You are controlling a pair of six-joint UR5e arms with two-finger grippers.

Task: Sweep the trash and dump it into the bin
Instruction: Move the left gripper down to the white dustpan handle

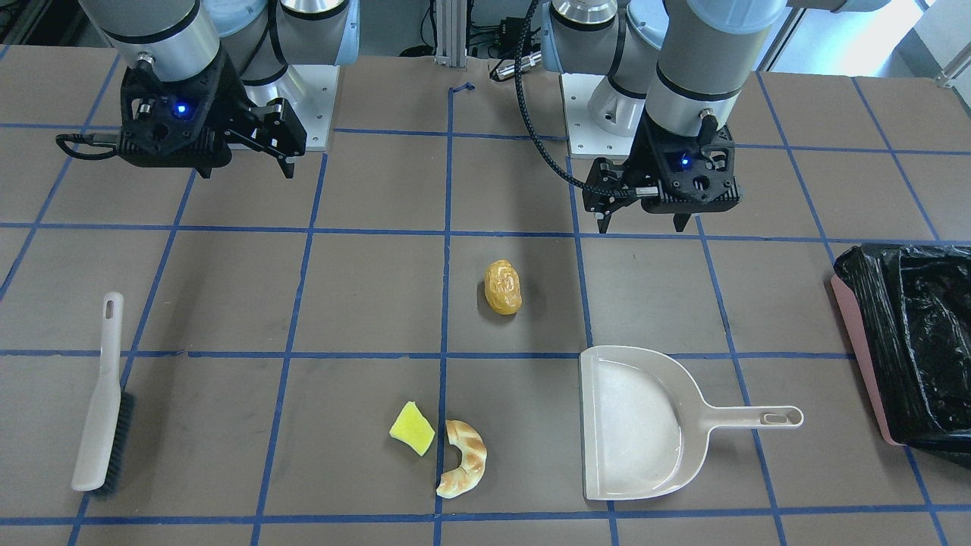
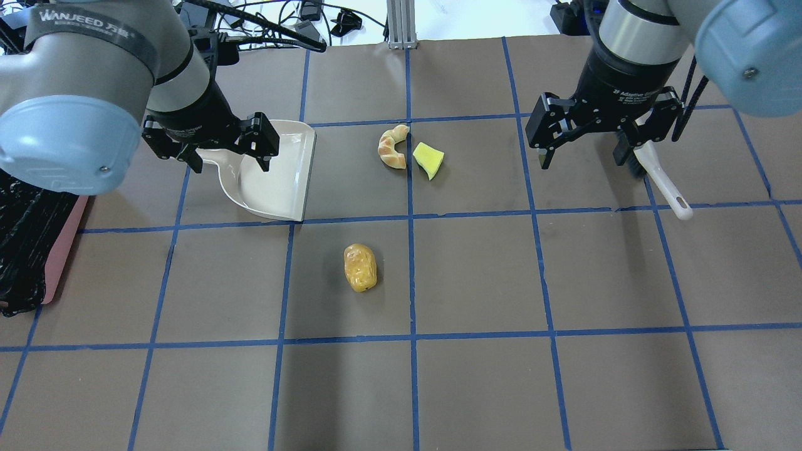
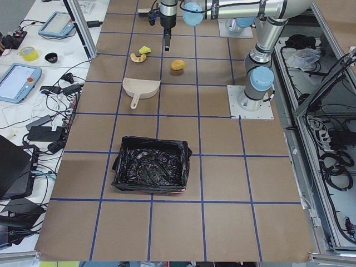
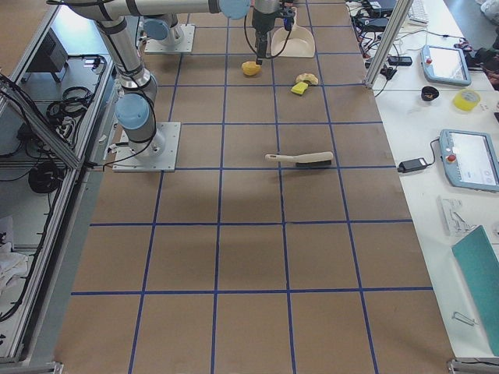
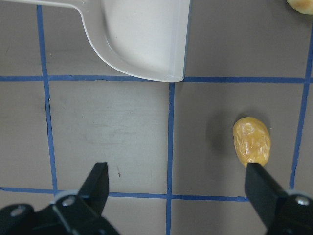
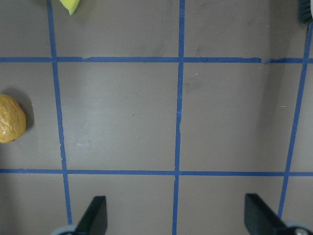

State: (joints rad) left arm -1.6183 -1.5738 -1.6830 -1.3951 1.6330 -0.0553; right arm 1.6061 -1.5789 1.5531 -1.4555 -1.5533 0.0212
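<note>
**Trash.** Three pieces lie on the surface [image 1: 364, 303], none in the bin.
- The glossy golden-brown roll [image 1: 503, 287] sits alone near the middle. Its long axis runs roughly toward and away from the robot.
- The pale croissant-like piece [image 1: 463, 458] lies further from the robot. Its long axis runs the same way, and its hollow side faces the robot's right.
- The yellow wedge [image 1: 412, 428] lies just beside that hollow side.

**Dustpan.** The beige dustpan [image 1: 637, 425] rests flat on the robot's left of the croissant-like piece. Its long axis runs across the surface. Its open straight edge faces the trash and its handle points at the bin.

**Bin.** The pink bin [image 1: 857, 334], lined with a crinkled black bag, stands at the robot's far left, well apart from the trash.

**Brush.** The hand brush [image 1: 102, 402] lies on the robot's right. Its holed handle end points toward the robot.

**End effectors.**
- The left end effector [image 2: 232, 164] hovers over bare matting on the robot's side of the dustpan, spread wide and holding nothing.
- The right end effector [image 2: 583, 160] hovers near the brush, also spread wide and empty.

**Surface and room.** The surface is grey-brown matting divided into squares by blue tape lines [image 1: 444, 353]. On the operators' side, benches carry tablets [image 3: 18, 83], a tape roll [image 3: 29, 54] and cables.
</note>
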